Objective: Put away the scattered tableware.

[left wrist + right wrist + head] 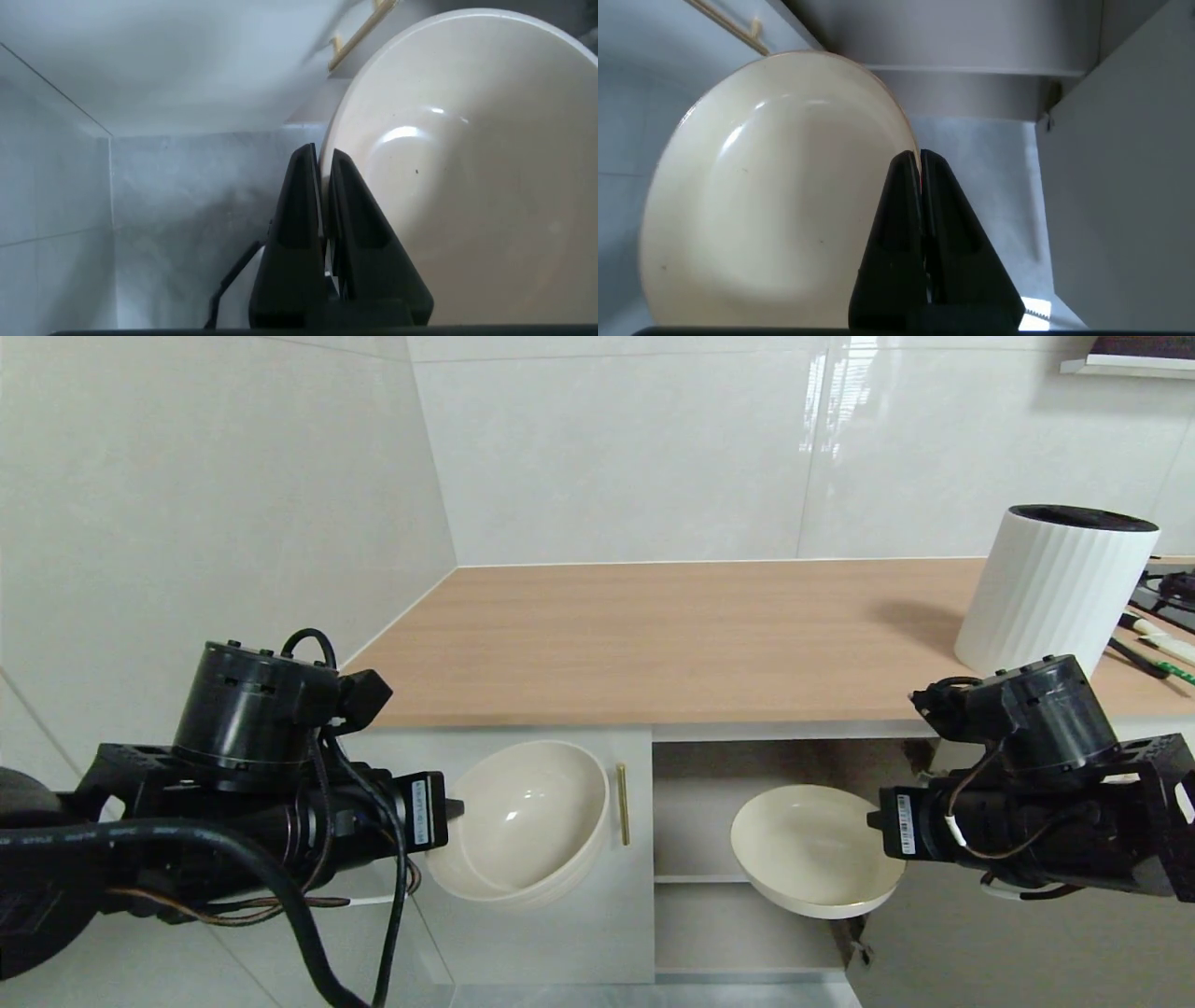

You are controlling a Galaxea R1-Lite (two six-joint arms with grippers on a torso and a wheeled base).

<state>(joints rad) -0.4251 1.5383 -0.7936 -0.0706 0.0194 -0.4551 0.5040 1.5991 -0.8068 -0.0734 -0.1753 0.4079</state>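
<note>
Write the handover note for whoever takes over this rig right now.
Left gripper: jaws shut on the deep bowl by its rim, held before the closed door.
Right gripper: jaws shut on the shallow bowl by its rim, held before the open cabinet.
Done: both bowls are lifted off the counter.
Left: set both bowls inside the cabinet; the utensils at the counter's right edge probably follow.

The left arm sits low on the left side, wrist level and pointing inward. The left gripper [455, 807] has its fingers pressed nearly together on the rim of a bowl [527, 821]. The right arm mirrors it from the right side, wrist level. The right gripper [873, 819] pinches the edge of a dish [812, 849].
</note>
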